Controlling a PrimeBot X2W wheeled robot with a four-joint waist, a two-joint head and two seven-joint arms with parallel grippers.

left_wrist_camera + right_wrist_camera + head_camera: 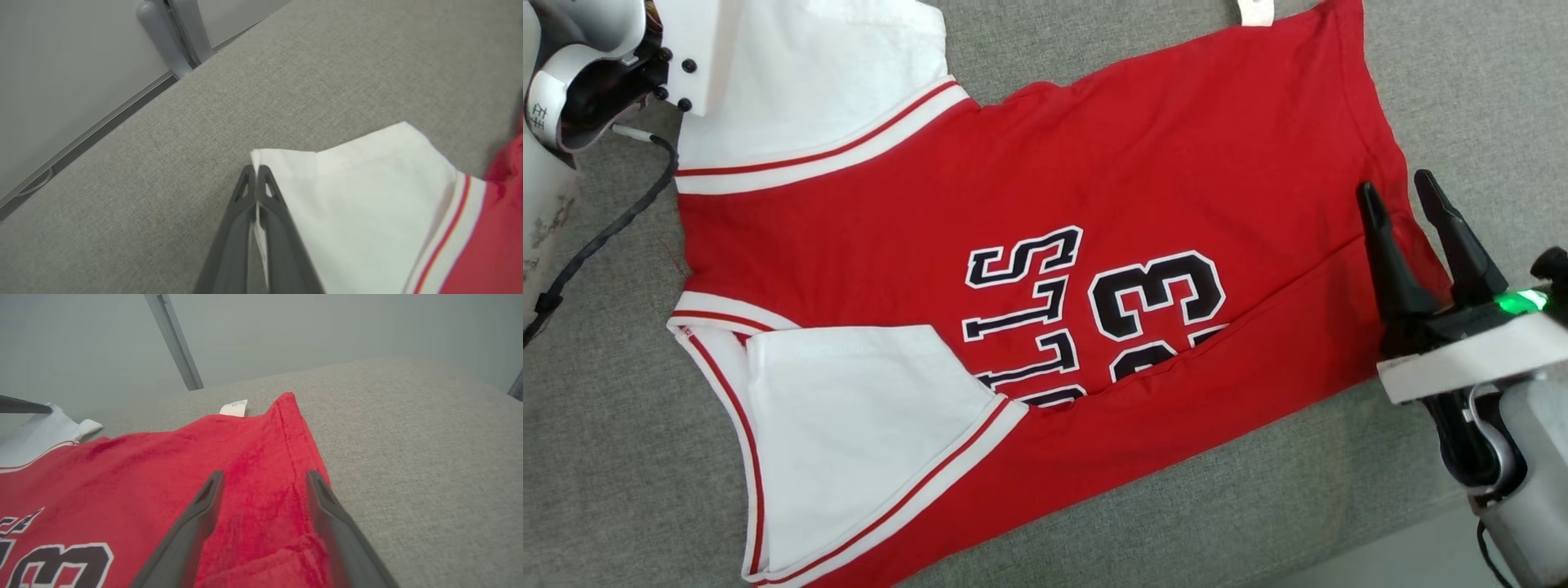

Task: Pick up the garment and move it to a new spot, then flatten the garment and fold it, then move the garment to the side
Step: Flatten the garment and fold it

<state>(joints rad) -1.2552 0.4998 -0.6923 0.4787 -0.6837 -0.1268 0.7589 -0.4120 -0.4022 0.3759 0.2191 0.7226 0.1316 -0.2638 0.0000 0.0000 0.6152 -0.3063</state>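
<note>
The garment (1029,204), a red basketball jersey with white sleeves and black lettering, lies spread out across the grey fabric surface (621,457). One long edge of it is turned over onto itself, and that red flap covers part of the number and the letters. A white care label (1255,10) sticks out just past the jersey's far edge.

At the sleeve end of the jersey, the left gripper (256,169) has its two dark fingers pressed together, with the corner edge of the far white sleeve (359,196) pinched between them. From above, that arm's pale wrist housing (605,73) sits over the same sleeve, and a black cable (605,237) trails from it beside the jersey's collar end.

At the opposite end, over the jersey's hem, the right gripper (1395,186) has its fingers spread wide apart and nothing between them. They point along the red cloth close to its corner; I cannot tell whether the tips touch it. A green light (1519,302) glows on that wrist.

The near white sleeve (849,425) lies flat, its red-striped trim running along the jersey's body.
</note>
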